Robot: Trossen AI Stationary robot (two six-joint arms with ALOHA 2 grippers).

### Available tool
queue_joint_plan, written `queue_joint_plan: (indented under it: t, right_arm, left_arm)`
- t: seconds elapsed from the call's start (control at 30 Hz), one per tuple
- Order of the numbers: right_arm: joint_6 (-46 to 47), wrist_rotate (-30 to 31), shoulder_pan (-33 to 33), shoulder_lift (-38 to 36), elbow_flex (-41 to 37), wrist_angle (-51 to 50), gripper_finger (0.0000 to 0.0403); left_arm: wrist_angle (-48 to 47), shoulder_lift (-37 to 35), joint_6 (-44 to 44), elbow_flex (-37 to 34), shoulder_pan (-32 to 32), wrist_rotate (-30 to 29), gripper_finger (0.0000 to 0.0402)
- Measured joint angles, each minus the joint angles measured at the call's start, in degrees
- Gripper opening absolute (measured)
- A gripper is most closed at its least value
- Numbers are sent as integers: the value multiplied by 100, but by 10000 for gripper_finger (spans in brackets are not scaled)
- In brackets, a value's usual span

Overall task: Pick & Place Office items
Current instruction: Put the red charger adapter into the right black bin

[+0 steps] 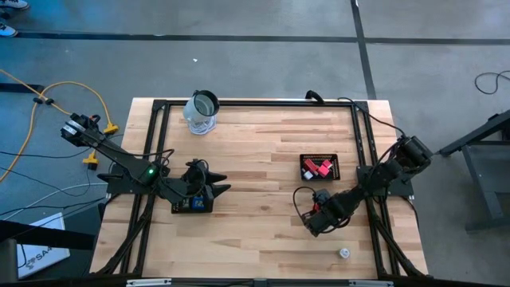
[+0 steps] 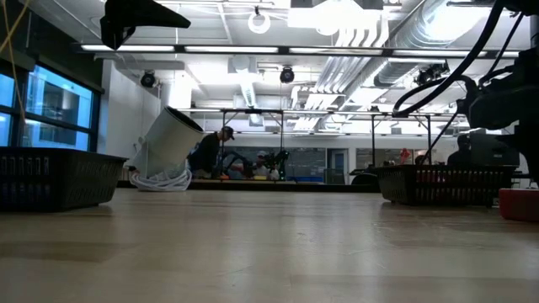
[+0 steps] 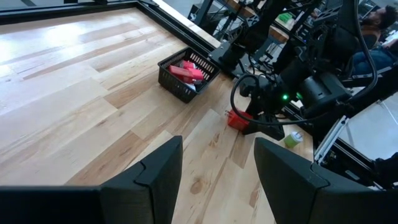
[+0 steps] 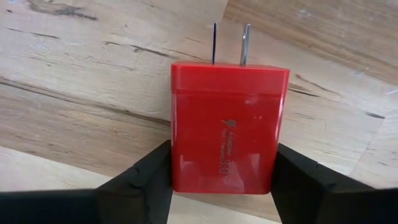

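Observation:
A red block (image 4: pixel 227 124) with two metal prongs sits between the fingers of my right gripper (image 4: pixel 224 186), which is shut on it near the table's right side. In the high view this red block (image 1: pixel 321 197) lies just on the near side of a black mesh tray (image 1: pixel 319 167) holding red and pink blocks. My left gripper (image 3: pixel 217 180) is open and hovers over a second mesh tray (image 1: pixel 191 204) with a blue block (image 1: pixel 197 205) in it. A whitish round piece (image 1: pixel 344 253) rests on the table near the near-right corner. My right gripper pinches the red block between its two fingers (image 4: pixel 149 177), one on each of its opposite side faces (image 4: pixel 177 168), at the end away from the prongs. The fingers point almost straight down from above. In the low view the block's underside (image 2: pixel 518 217) sits at the table top.
A white cylinder with a dark rim (image 1: pixel 202 112) stands by the far edge. A black frame (image 1: pixel 255 102) runs round the wooden top. Bare wood lies between the two trays in the middle of the table (image 1: pixel 255 183). A person is in the room beyond (image 2: pixel 221 143).

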Motion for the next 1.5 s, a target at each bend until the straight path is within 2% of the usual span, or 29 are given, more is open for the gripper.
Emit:
queue_joint_plan:
  t: [0.33, 0.63, 0.93, 1.13, 1.5]
  right_arm:
    - [35, 99, -2, -126, -4, -48, 206]
    - [-7, 245, -77, -625, -2, -242, 205]
    - [-219, 628, -304, -1261, 0, -897, 204]
    - [-712, 783, -793, -1676, 0, -1414, 203]
    - [-2026, 926, -2136, -2031, 0, -1952, 205]
  left_arm:
    - [-1, 0, 0, 1, 0, 0, 194]
    - [0, 0, 0, 1, 0, 0, 194]
    - [-2, 0, 1, 1, 0, 2, 194]
    - [-1, 0, 0, 0, 0, 1, 194]
    - [0, 0, 0, 1, 0, 0, 194]
